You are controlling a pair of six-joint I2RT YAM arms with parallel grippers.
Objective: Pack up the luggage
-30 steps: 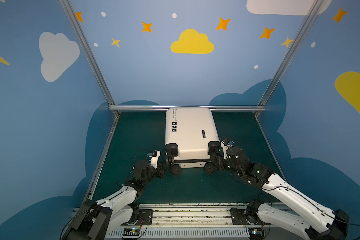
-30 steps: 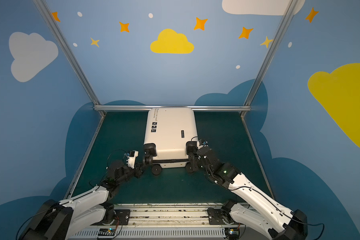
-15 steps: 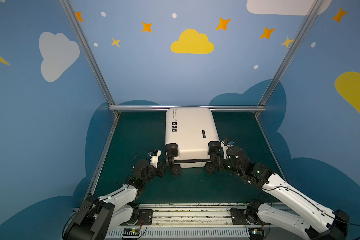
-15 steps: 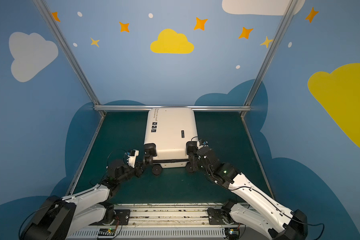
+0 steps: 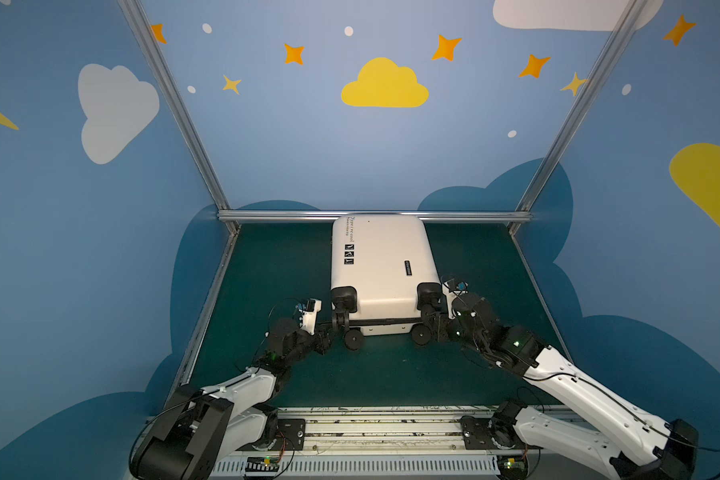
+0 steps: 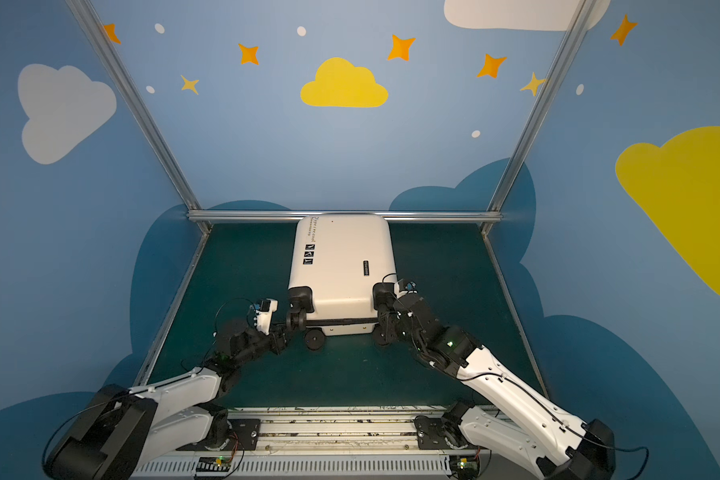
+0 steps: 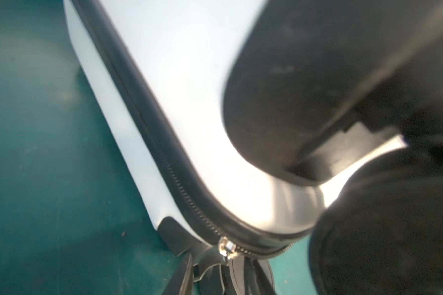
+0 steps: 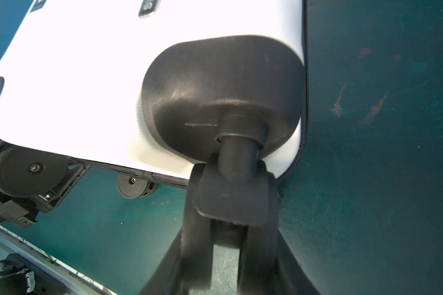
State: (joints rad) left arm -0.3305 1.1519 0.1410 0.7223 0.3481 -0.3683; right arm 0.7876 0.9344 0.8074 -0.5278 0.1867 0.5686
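left gripper (image 5: 328, 332): low over the green table (image 5: 275, 270), tips at the near-left corner of the luggage (image 5: 381, 266), beside its lower wheel (image 5: 353, 341); I cannot tell how far the fingers are parted or whether they grip anything.
zipper pull (image 7: 225, 247): silver, at the corner bend of the black zipper band (image 7: 164, 158), just beside the left finger tips in the left wrist view.
right gripper (image 8: 232, 184): fingers (image 8: 197, 204) part-way closed, pressed on both sides of the near-right caster fork (image 8: 230, 201) and clamping it.
luggage position: lying flat and closed mid-table, wheels toward the arms, far end by the back rail (image 5: 375, 215) — small text and three square icons run along its left edge.
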